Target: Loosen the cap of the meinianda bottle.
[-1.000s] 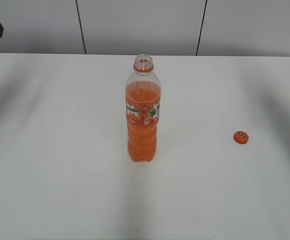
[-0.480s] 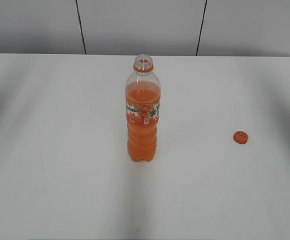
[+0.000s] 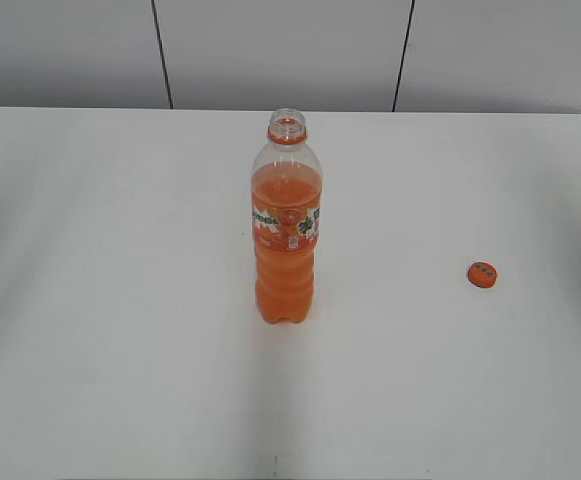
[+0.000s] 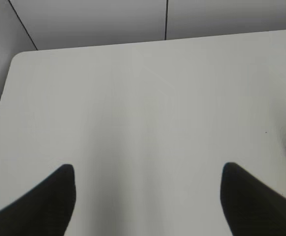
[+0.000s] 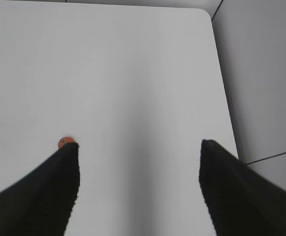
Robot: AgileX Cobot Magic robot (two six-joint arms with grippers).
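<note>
The meinianda bottle (image 3: 287, 225) stands upright in the middle of the white table (image 3: 120, 300), its neck open with no cap on it. The orange cap (image 3: 482, 274) lies flat on the table to the right of the bottle; it also peeks out behind the left finger in the right wrist view (image 5: 63, 142). Neither gripper shows in the exterior view. My left gripper (image 4: 147, 196) is open and empty above bare table. My right gripper (image 5: 139, 182) is open and empty, high above the table near its right edge.
A grey panelled wall (image 3: 290, 50) stands behind the table. The table's far left corner (image 4: 19, 54) shows in the left wrist view and its right edge (image 5: 221, 98) in the right wrist view.
One second ago parts of both arms showed at the upper corners of the exterior view; they have moved out of it. The bottle and cap have not moved.
</note>
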